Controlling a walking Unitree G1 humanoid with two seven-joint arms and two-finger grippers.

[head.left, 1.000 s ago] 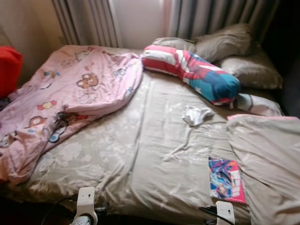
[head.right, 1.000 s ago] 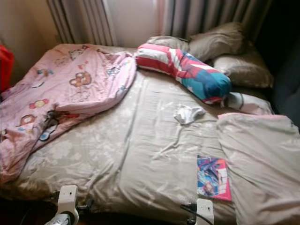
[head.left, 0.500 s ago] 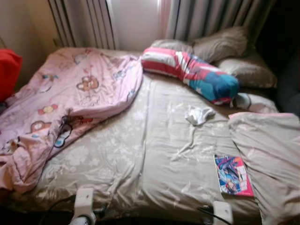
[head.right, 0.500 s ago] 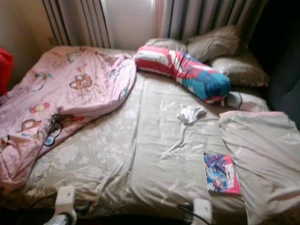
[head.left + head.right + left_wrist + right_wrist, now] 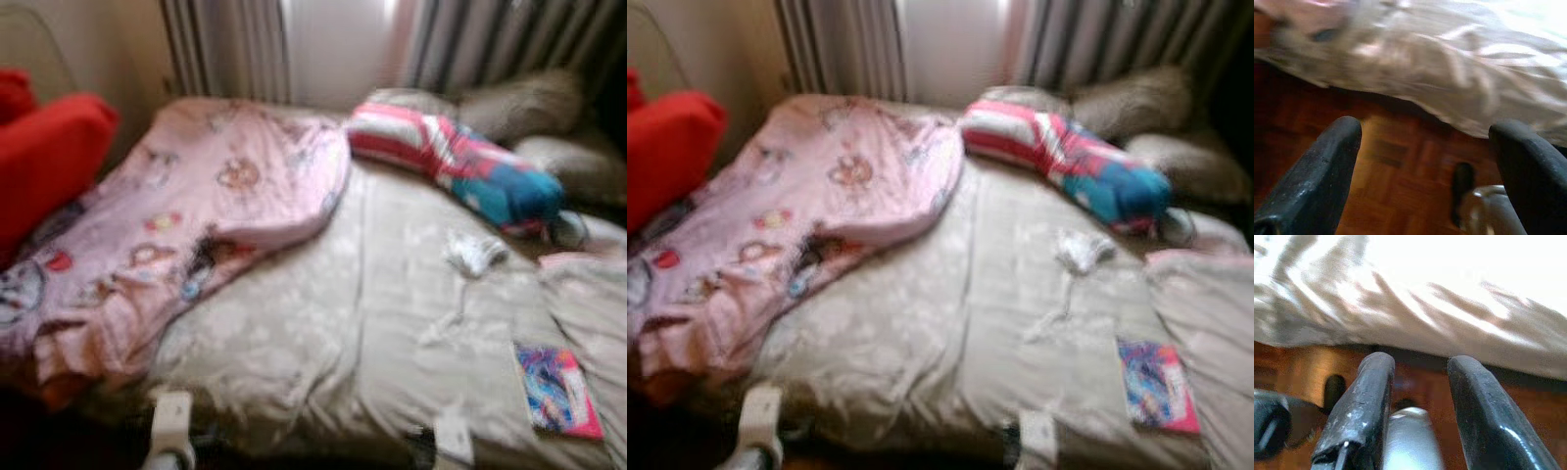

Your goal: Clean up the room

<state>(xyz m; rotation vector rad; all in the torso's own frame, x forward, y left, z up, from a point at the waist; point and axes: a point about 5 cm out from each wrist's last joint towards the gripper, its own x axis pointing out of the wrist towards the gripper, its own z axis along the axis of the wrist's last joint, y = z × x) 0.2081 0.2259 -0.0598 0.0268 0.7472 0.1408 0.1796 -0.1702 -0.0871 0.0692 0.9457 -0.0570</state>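
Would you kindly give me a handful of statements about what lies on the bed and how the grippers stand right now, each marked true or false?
1. A pink blanket with cartoon prints lies bunched on the bed's left side. True.
2. The colourful book rests on top of the striped bolster pillow. False: it lies flat on the beige bedcover near the bed's near right edge, well apart from the pillow.
3. The small white cloth lies on the bedcover just in front of the bolster pillow. True.
4. The left gripper is shut on the blanket. False: its fingers are spread wide over the wooden floor, holding nothing.
5. The right gripper holds nothing. True.
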